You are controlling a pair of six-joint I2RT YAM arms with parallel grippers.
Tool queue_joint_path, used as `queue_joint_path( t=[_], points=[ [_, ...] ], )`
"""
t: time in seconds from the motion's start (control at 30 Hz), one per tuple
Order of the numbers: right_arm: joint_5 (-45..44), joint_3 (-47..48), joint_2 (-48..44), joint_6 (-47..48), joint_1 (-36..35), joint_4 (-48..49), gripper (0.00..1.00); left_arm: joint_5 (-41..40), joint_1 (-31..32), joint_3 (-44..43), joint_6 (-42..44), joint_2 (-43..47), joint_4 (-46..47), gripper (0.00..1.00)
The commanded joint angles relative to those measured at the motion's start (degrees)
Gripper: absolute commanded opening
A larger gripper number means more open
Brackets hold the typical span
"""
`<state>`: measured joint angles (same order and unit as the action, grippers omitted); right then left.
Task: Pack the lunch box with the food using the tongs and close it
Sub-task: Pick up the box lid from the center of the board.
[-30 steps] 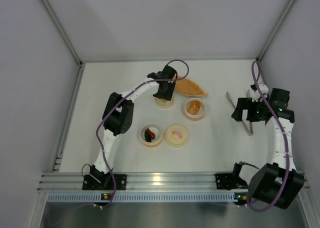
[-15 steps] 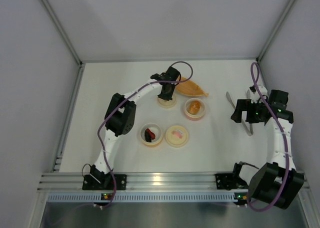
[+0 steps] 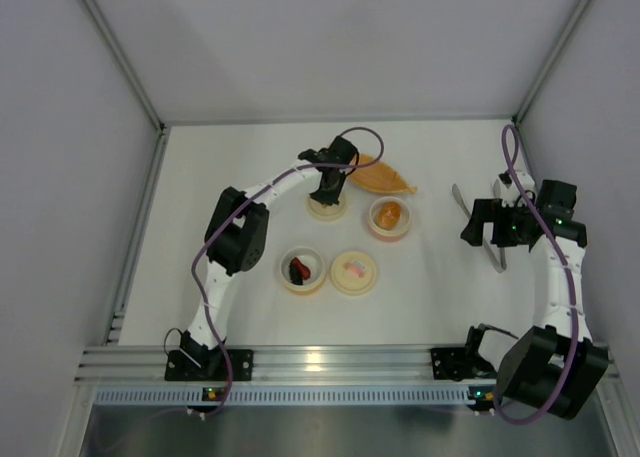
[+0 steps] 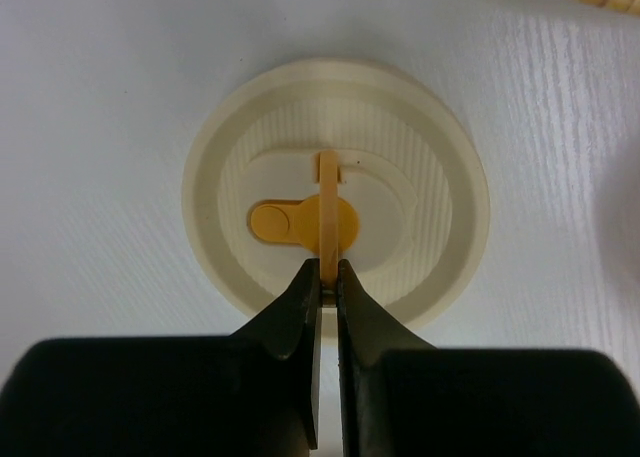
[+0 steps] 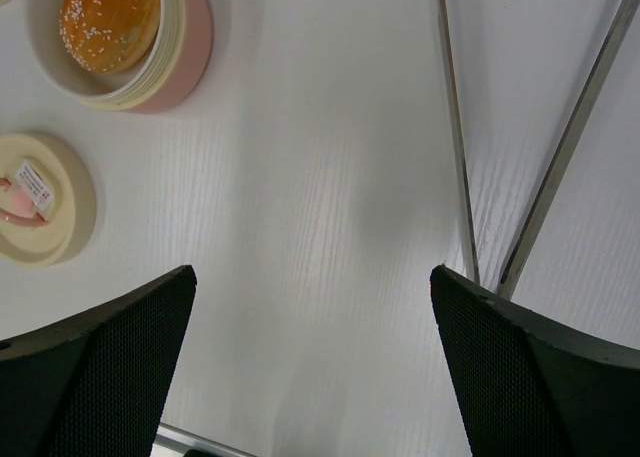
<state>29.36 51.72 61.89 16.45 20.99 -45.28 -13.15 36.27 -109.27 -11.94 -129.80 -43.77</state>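
Right gripper [image 5: 310, 277] spread wide; tongs [image 5: 455, 157] lie on the table [image 5: 300, 177] by one finger. Left gripper [image 4: 328, 269] pinches the tab of the cream lid [image 4: 435, 177].

The tongs [image 5: 457, 137] run off the right wrist view's top edge.

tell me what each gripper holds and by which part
The left gripper pinches the thin tab at the middle of the cream lid. The right gripper is open, holding nothing.
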Motion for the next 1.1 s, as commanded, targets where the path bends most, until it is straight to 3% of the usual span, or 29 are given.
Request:
queue_joint_path(
  t=[0.0,0.13,0.3,0.57,1.07],
  points=[
    [1.9,0.7,-1.5,0.7,-1.0,1.9,0.99,-0.1,-0.2,2.6,2.5,3.8,-2.2,0.00],
    [1.9,0.7,-1.1,0.7,-0.9,1.9,1.00,2.3,-0.8,2.0,3.5,2.4,-3.1,0.06],
    [2.1,0.9,-0.7,0.8,-1.0,1.8,0.99,4.3,-0.8,-1.7,4.4,0.2,-4.9,0.39],
    [1.7,0.5,-0.2,1.7,-1.0,1.4,0.99,4.7,-1.7,-8.8,5.1,-3.2,-8.3,0.38],
    [1.9,0.7,1.1,1.4,-1.0,1.9,0.99,5.4,-2.4,-10.7,5.4,-4.9,-7.7,0.35]
  ],
)
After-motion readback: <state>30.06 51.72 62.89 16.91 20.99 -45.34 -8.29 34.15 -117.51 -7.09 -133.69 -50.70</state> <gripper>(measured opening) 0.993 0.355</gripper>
